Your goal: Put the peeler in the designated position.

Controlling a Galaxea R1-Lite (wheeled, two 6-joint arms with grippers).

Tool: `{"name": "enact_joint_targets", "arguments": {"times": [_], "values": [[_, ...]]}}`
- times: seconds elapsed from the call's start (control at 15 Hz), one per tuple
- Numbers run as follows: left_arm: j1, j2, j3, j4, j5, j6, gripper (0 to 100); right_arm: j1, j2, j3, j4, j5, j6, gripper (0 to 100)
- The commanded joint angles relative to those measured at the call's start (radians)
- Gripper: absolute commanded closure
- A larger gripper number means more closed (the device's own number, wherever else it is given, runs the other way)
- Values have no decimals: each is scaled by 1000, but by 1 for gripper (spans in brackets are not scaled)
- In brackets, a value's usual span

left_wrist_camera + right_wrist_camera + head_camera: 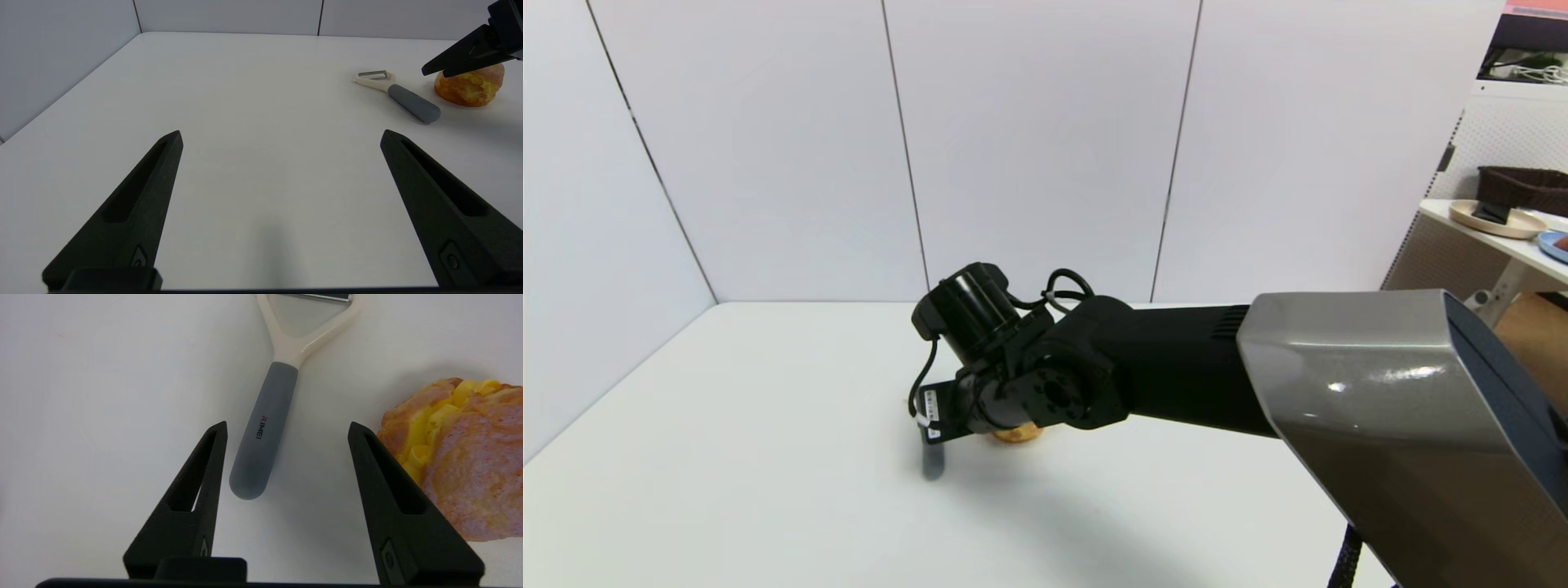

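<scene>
Peeler point(265, 433), flat beside pastry point(461, 457): lower your spread-jawed right gripper point(286, 428) squarely over the grey handle, clear of pastry; left gripper point(282, 136) spread, idle.

The head view looks forward and down from above the near edge of the white table point(727, 457) toward its far edge and the wall panels, with the right arm filling its right half. The left wrist view looks low across the table toward the far left corner. The right wrist view sits close above the peeler point(265, 428) and pastry point(461, 457), both also seen farther off in the left wrist view.
</scene>
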Motion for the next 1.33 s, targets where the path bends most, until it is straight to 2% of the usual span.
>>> {"name": "enact_joint_targets", "arguments": {"times": [0.07,0.27,0.4,0.53,0.6,0.73,0.8,0.87,0.93,1.0,1.2,1.27,1.33], "values": [[0,1,0,-2,0,0,0,-31,-128,0,1,22,-1,0],[0,1,0,-2,0,0,0,-81,-333,7,-7,96,-13,0],[0,1,0,-2,0,0,0,-132,-439,9,-4,113,-60,0],[0,1,0,-2,0,0,0,-244,-520,21,-5,140,-111,0],[0,1,0,-2,0,0,0,-316,-557,35,3,206,-149,0],[0,1,0,1,0,0,0,-508,-658,129,-7,464,-280,0],[0,1,0,1,0,0,0,-597,-718,201,-7,550,-361,0],[0,1,0,-2,0,0,0,-670,-778,293,-7,583,-422,0],[0,1,0,-2,0,0,0,-742,-870,428,-7,590,-484,0],[0,1,0,-2,0,0,0,-781,-942,527,-10,590,-507,0],[0,1,0,-2,0,0,0,-844,-1180,828,-57,570,-519,0],[0,1,0,-2,0,0,0,-844,-1258,917,-94,537,-528,0],[0,1,0,-2,0,0,0,-844,-1363,1029,-109,476,-539,0]]}}
